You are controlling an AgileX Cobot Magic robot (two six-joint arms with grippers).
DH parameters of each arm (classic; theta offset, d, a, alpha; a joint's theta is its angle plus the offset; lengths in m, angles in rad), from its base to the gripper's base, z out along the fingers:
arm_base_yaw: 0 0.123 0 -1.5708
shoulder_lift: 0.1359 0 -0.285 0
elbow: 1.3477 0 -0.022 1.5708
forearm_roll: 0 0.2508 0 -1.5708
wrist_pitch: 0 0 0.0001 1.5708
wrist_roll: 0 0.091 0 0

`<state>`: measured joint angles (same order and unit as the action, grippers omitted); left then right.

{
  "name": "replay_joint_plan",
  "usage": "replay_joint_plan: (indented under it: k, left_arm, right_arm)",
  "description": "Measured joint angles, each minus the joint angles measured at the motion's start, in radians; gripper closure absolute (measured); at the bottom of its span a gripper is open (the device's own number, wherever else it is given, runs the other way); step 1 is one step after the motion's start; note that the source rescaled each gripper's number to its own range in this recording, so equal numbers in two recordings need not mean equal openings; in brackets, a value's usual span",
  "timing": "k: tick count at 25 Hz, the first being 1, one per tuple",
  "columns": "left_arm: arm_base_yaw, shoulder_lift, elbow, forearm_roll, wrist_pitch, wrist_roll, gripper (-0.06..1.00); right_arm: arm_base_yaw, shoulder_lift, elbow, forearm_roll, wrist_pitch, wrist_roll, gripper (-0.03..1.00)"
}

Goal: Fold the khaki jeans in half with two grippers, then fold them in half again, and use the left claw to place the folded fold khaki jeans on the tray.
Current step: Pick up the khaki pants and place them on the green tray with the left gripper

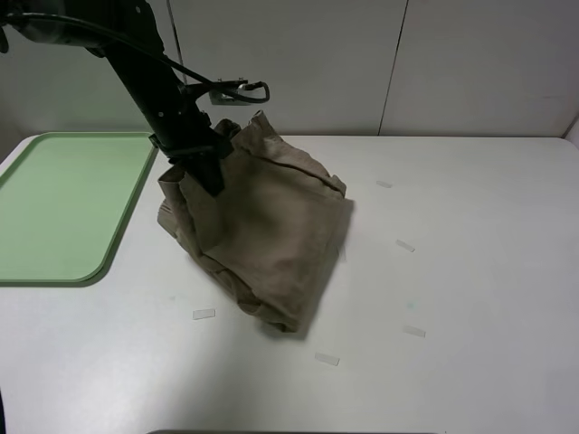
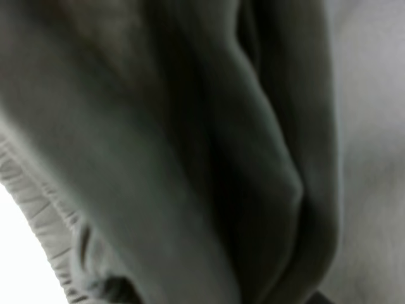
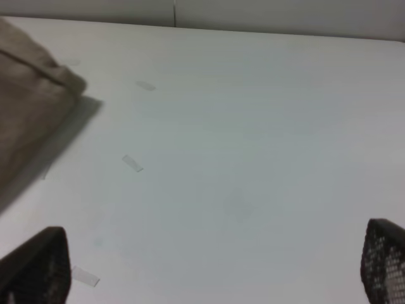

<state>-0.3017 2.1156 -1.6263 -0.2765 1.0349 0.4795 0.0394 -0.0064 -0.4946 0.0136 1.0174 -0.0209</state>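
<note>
Khaki jeans point(image 1: 262, 240), folded, run diagonally; left claw point(image 1: 210, 176) apparently pinches them; right gripper point(image 3: 209, 278) gapes.

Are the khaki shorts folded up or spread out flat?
Folded up. The khaki shorts hang in a thick layered bundle over the white table, beside the green tray, one corner pinched by the left gripper.
</note>
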Motion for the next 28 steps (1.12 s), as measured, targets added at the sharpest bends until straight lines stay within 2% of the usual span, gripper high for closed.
replay_joint_plan:
  k: [5, 9, 18, 28]
  left_arm:
    - [0.039, -0.041, 0.000, 0.156, 0.032, -0.031, 0.94]
    - [0.091, -0.067, -0.001, 0.229, 0.045, -0.037, 0.94]
    - [0.216, -0.078, -0.001, 0.289, 0.042, -0.032, 0.94]
    - [0.352, -0.091, -0.001, 0.312, 0.002, 0.098, 0.94]
  right_arm:
    - [0.000, 0.000, 0.000, 0.000, 0.000, 0.000, -0.03]
    - [0.000, 0.000, 0.000, 0.001, 0.000, 0.000, -0.03]
    - [0.000, 0.000, 0.000, 0.003, 0.000, 0.000, -0.03]
    - [0.000, 0.000, 0.000, 0.003, 0.000, 0.000, -0.03]
